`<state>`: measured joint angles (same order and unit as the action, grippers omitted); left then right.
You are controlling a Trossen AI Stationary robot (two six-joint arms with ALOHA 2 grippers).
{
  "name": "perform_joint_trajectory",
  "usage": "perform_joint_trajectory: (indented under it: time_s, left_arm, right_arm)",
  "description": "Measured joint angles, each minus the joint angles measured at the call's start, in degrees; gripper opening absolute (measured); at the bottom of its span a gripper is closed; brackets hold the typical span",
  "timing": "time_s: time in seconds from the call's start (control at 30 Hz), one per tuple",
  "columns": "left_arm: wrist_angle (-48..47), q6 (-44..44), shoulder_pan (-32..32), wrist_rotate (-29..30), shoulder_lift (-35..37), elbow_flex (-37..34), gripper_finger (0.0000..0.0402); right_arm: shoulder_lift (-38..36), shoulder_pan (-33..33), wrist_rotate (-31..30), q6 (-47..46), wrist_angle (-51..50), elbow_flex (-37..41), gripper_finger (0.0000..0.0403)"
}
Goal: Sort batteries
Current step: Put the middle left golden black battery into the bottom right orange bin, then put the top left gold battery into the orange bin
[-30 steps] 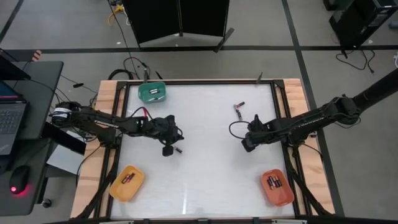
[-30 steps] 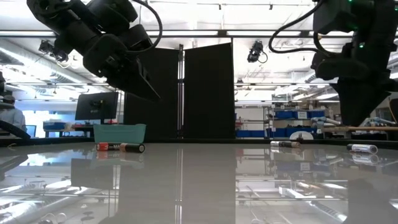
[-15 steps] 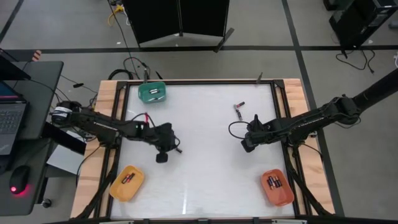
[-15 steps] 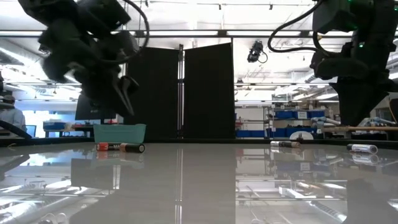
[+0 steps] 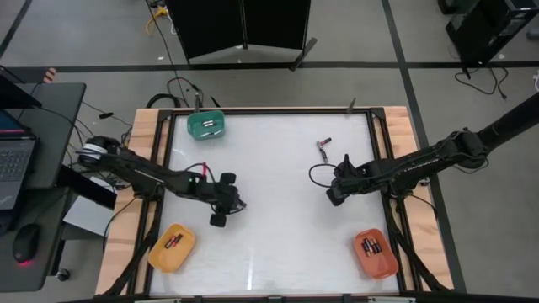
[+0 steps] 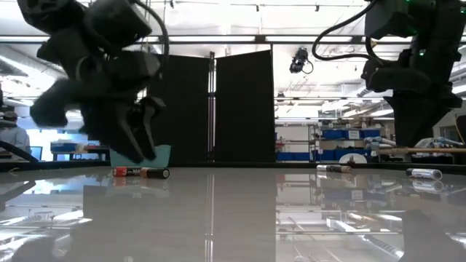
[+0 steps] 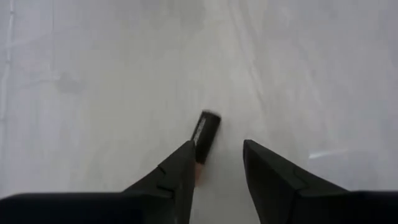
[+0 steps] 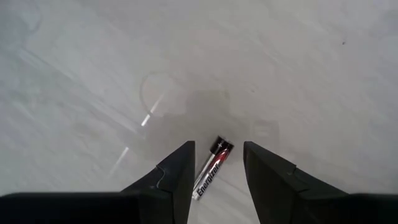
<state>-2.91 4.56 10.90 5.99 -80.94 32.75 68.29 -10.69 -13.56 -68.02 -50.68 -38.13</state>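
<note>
A black and red battery (image 7: 206, 133) lies flat on the white table, its near end just ahead of one fingertip of my open left gripper (image 7: 217, 149). In the low view this battery (image 6: 142, 172) lies under the left gripper (image 6: 138, 142), which points down a little above it. My right gripper (image 8: 217, 149) is open, with another battery (image 8: 212, 165) lying on the table between its fingers. Two more batteries (image 5: 323, 145) lie at the far right. From above, the left gripper (image 5: 221, 212) is left of centre and the right gripper (image 5: 334, 194) right of centre.
A green tray (image 5: 206, 124) stands at the far left. At the near left is a yellow tray (image 5: 172, 247) and at the near right an orange tray (image 5: 375, 252), each with batteries in it. The wooden table frame (image 5: 143, 168) runs along both sides.
My left gripper has come down toward the table, gone a little toward the near edge and tipped its fingers downward. It has opened. The battery under it has stayed where it was.
</note>
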Motion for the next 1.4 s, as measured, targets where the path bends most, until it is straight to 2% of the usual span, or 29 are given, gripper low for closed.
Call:
perform_joint_trajectory:
  time_s: [0.17,0.47,0.67,0.87,1.0,1.2,1.3,1.4]
  left_arm:
    - [0.4,1.3,0.0,3.5,-3.1,0.0,0.0144]
    - [0.4,2.4,-1.4,4.3,-3.9,0.0,0.0141]
    - [0.2,1.0,-2.8,0.8,-3.9,0.0,0.0104]
    - [0.4,0.7,-2.8,-1.5,-3.9,0.0,0.0058]
    - [1.5,-0.9,-2.8,-2.0,-3.9,0.0,0.0046]
    - [10.7,-5.9,-2.8,-3.7,-3.9,0.0,0.0033]
    - [21.8,-8.6,-2.8,-3.7,-3.9,-1.5,0.0009]
    - [34.6,-11.2,-3.1,-3.7,-3.9,-5.1,0.0007]
  right_arm:
    - [0.0,0.0,0.0,0.3,0.1,0.0,0.0147]
    - [0.0,0.0,0.0,2.5,1.3,0.0,0.0147]
    - [0.0,0.0,0.0,3.8,2.5,0.0,0.0147]
    - [0.0,0.0,3.2,6.6,2.4,0.0,0.0147]
    - [0.0,0.0,3.8,8.4,2.4,0.0,0.0147]
    - [0.0,0.0,4.3,11.2,2.8,0.0,0.0147]
    - [0.0,-0.8,4.1,13.5,4.6,0.0,0.0145]
    - [0.0,-2.4,1.5,17.2,9.5,0.0,0.0141]
